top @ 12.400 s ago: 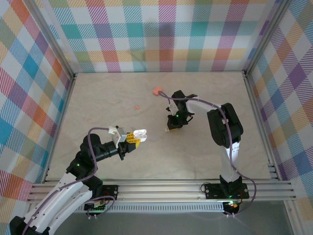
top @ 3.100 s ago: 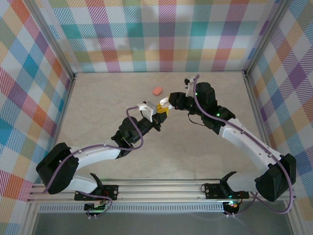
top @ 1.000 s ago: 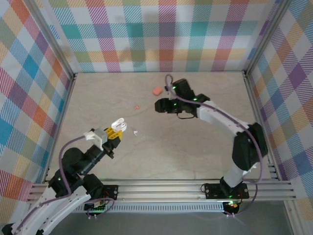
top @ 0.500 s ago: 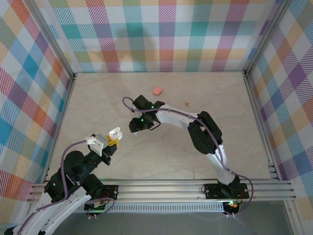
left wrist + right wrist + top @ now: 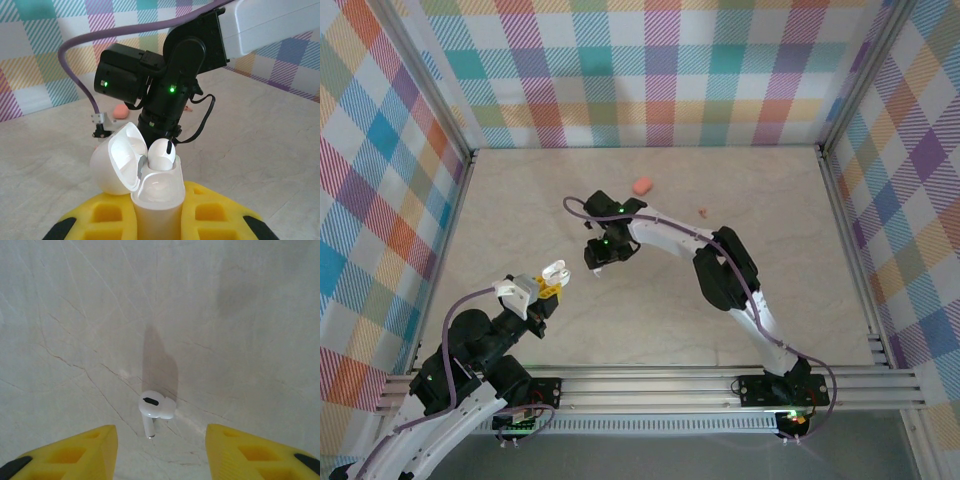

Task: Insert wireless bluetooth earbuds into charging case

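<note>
**A:** So, left gripper: clenched on what?

**B:** It is clamped on the white pebble-shaped plastic charging case. The case is held upright with the hinged lid swung open to one side. One white plastic earbud is already seated. The mouth is kept facing up, presumably so that the next bud can be lowered straight in.

**A:** Right gripper?

**B:** Released. The yellow fingers are spread and pointed down at the beige marble-look table. Between them a second white plastic earbud is lying flat, stem toward the camera, touched by neither pad. The straddle looks set up for a pinch across the bud.

**A:** Second socket free?

**B:** That cannot be told, as it is hidden by the rim. It is judged free, given the loose white bud.

**A:** Pink set?

**B:** The salmon-pink pebble case is parked near the back wall. One tiny pink bud is lying apart to its right. Neither is needed for this step.

**A:** Risk?

**B:** The bud is small and rounded, so it could be squirted out by an off-centre pinch. The descent should be finished before the jaws are closed.
</note>
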Action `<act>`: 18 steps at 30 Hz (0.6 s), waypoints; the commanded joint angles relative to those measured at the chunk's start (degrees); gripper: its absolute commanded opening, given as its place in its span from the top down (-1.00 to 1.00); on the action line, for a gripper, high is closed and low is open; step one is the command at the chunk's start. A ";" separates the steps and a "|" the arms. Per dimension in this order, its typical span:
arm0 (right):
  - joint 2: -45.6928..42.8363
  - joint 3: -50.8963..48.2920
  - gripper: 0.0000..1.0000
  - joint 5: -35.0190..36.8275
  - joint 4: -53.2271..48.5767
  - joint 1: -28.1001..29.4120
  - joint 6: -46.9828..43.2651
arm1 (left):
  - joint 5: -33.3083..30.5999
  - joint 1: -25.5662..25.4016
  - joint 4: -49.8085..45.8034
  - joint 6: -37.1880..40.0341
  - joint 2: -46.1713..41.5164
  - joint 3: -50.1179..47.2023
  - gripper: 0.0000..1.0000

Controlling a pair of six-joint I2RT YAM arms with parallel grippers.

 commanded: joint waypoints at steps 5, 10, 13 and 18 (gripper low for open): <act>3.64 6.38 0.00 2.63 -6.59 1.19 1.30 | 1.17 0.50 0.68 -1.05 -1.69 0.87 1.00; 5.02 8.60 0.00 2.85 -7.33 1.97 1.98 | 1.36 0.49 0.77 -1.23 -2.38 0.75 1.00; 5.76 9.12 0.01 2.79 -7.30 2.24 2.40 | 1.71 0.52 0.83 -1.14 -2.55 0.77 1.00; 6.56 9.61 0.03 3.15 -7.09 2.45 2.86 | 2.08 0.46 0.94 -1.22 -2.79 0.67 1.00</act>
